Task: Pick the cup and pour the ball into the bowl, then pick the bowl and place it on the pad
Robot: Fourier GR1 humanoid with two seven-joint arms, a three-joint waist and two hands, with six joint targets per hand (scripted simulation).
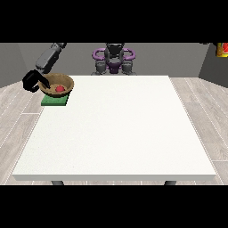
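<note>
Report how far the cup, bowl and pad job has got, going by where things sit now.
Nearly done, by the look of it: the small red ball lies inside the brown wooden bowl, and the bowl is held just above the flat green square pad. In hand: the black hand at the view's left is at the bowl's rim. Left: setting the bowl down, letting go and drawing back. The yellow and red cup shows in part at the view's top right edge.

Table (120,129) mostly open — bowl (57,84) crowds one corner.

You see the brown bowl (58,84) held just above the green pad (54,101) at the table's (116,133) far corner, view's left; a red ball (59,88) lies inside. The black hand at the view's left (34,81) touches the bowl's rim.
</note>
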